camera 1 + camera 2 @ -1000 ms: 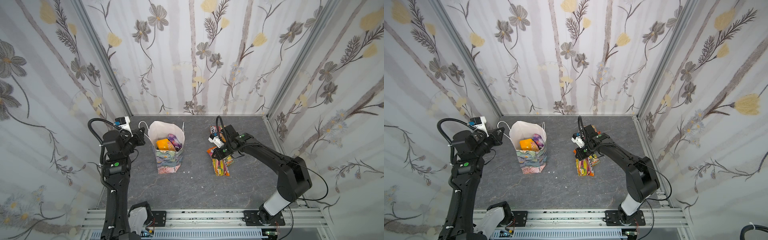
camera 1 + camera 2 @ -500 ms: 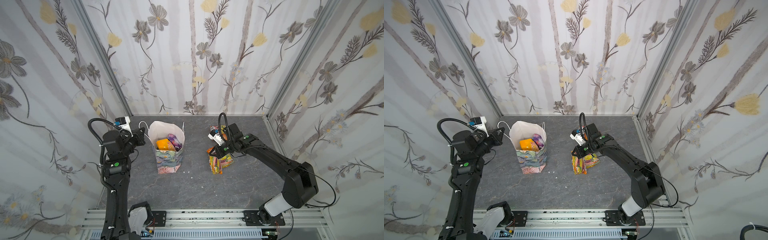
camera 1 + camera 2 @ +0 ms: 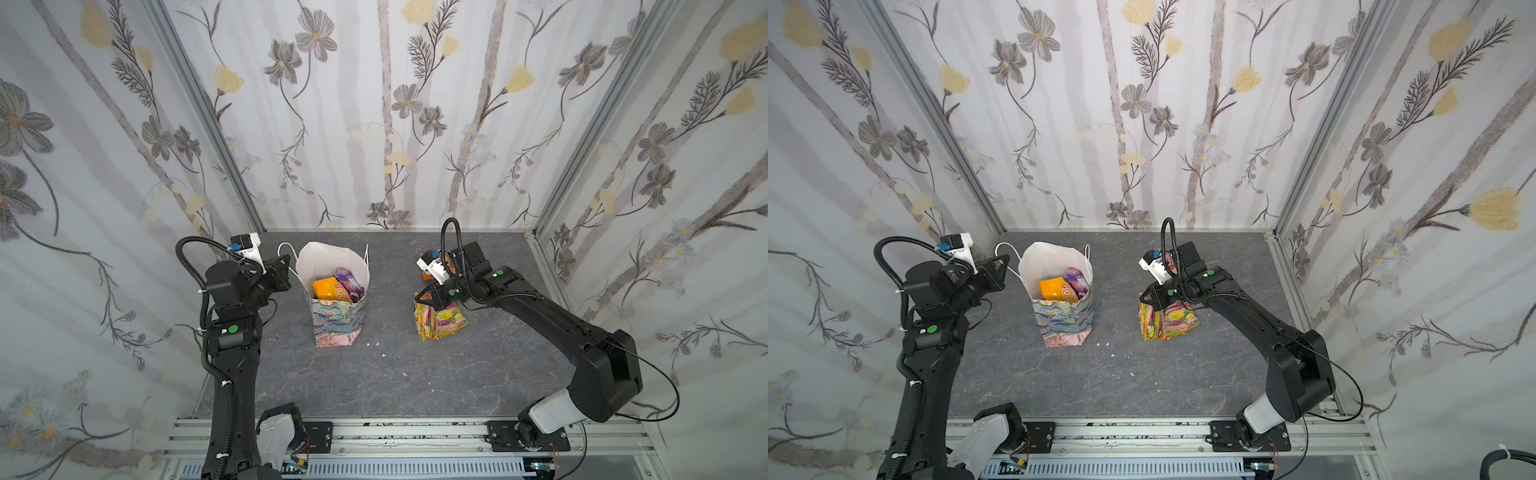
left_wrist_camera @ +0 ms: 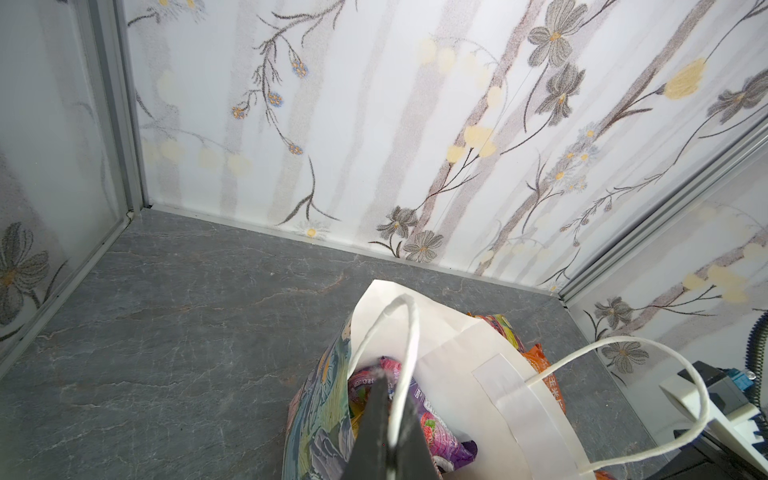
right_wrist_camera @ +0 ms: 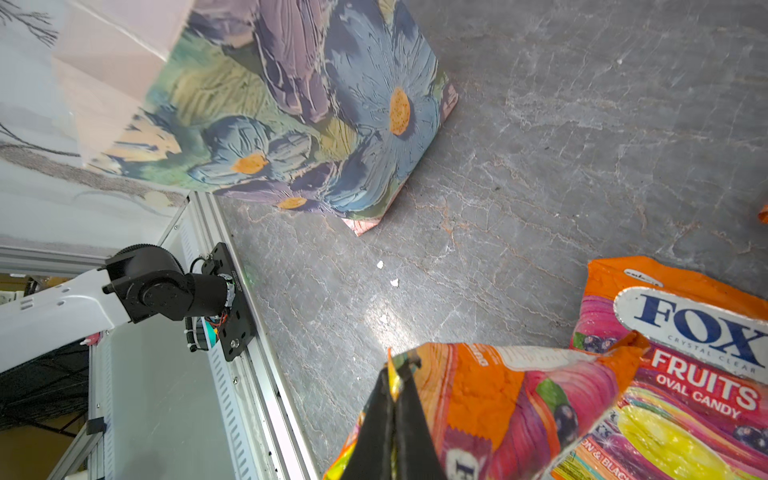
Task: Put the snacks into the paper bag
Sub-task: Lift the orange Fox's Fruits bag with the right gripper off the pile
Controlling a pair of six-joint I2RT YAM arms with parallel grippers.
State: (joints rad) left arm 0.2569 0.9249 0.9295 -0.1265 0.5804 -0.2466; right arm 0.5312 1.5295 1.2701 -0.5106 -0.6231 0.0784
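Note:
The paper bag (image 3: 337, 322) (image 3: 1064, 322) stands upright left of the middle, its painted flower side (image 5: 311, 124) towards the right arm. Inside lie an orange box (image 3: 325, 287) and a purple pouch (image 3: 350, 281) (image 4: 436, 424). My left gripper (image 3: 286, 261) (image 4: 392, 399) is shut on the bag's white cord handle (image 4: 409, 332). My right gripper (image 3: 420, 296) (image 5: 394, 374) is shut on the top edge of an orange FOX'S pouch (image 3: 424, 322) (image 5: 498, 395), which hangs down upright. A second FOX'S pouch (image 3: 451, 323) (image 5: 685, 374) lies beside it.
Another orange snack pack (image 3: 428, 274) lies behind the right wrist, near the back wall. Small white crumbs (image 3: 376, 344) dot the grey table in front of the bag. Flowered walls close three sides, and a metal rail (image 3: 415, 432) runs along the front.
The right gripper has lifted the orange pouch higher, and it hangs upright. The left arm and the bag have stayed still.

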